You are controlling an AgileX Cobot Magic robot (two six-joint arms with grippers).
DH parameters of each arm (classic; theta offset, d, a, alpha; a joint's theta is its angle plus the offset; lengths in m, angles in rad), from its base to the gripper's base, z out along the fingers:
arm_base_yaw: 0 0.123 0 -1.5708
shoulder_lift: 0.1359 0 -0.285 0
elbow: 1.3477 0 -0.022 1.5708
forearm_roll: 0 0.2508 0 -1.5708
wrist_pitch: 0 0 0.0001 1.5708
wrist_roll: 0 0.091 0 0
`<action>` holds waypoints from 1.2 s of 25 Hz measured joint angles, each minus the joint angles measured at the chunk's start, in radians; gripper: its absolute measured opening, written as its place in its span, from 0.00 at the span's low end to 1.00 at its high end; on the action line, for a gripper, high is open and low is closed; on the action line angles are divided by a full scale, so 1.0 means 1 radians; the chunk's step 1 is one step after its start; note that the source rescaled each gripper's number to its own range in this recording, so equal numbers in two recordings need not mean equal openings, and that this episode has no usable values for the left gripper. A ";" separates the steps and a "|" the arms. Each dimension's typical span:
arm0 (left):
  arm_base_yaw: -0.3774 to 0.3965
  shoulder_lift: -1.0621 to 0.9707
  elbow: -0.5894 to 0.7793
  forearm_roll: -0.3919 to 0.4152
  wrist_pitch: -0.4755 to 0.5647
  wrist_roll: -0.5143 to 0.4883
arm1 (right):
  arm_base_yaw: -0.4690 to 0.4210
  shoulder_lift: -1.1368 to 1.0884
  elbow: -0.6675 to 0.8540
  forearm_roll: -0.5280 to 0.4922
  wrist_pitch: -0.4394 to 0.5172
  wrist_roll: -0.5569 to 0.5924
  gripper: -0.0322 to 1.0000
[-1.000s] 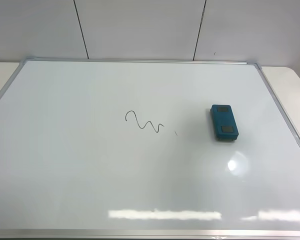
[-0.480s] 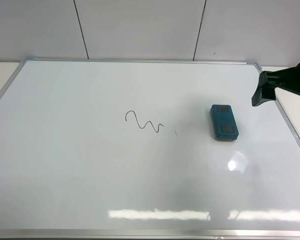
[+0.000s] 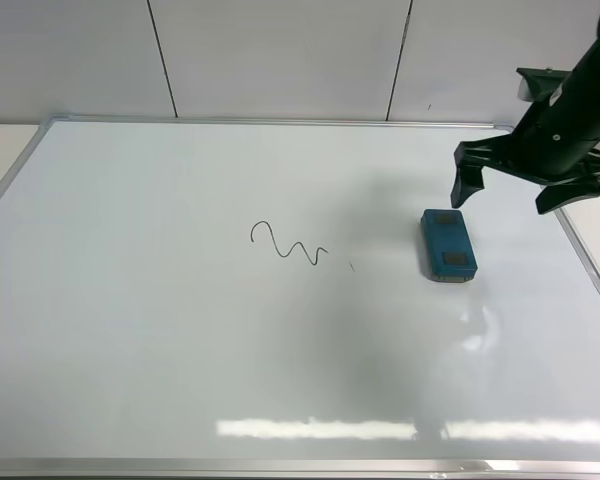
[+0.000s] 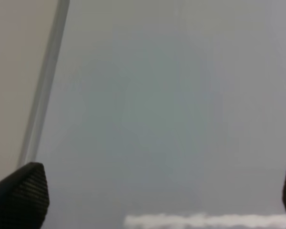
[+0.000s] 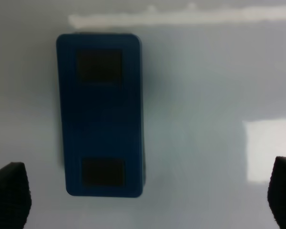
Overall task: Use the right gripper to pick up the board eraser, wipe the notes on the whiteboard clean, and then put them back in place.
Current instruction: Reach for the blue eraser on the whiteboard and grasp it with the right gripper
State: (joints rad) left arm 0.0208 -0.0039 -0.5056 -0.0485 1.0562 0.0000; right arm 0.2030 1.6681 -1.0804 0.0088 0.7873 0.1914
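Note the eraser (image 3: 447, 245) flat near the right edge of the whiteboard (image 3: 180, 350), untouched, and the right tool (image 3: 502, 200) released above its far end, prongs spread wide, gripping nothing. Watch the descent: off-centre as lined up, might set 1 prong on the eraser's top, or nudge it sliding across the glossy surface toward the scribble (image 3: 288, 245). No brand, label or legible writing; just 2 dark patches on top.
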 joint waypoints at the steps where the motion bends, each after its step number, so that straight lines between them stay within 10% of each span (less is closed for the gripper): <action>1: 0.000 0.000 0.000 0.000 0.000 0.000 | 0.006 0.024 -0.015 0.006 -0.001 0.005 1.00; 22: 0.000 0.000 0.000 0.000 0.000 0.000 | 0.061 0.278 -0.084 0.034 -0.037 0.020 1.00; 24: 0.000 0.000 0.000 0.000 0.000 0.000 | 0.061 0.278 -0.084 0.033 -0.034 0.021 0.76; 26: 0.000 0.000 0.000 0.000 0.000 0.000 | 0.062 0.278 -0.084 0.030 -0.026 0.042 0.07; 30: 0.000 0.000 0.000 0.000 0.000 0.000 | 0.062 0.278 -0.084 0.018 -0.006 0.063 0.04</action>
State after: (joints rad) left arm 0.0208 -0.0039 -0.5056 -0.0485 1.0562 0.0000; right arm 0.2653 1.9458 -1.1644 0.0270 0.7815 0.2547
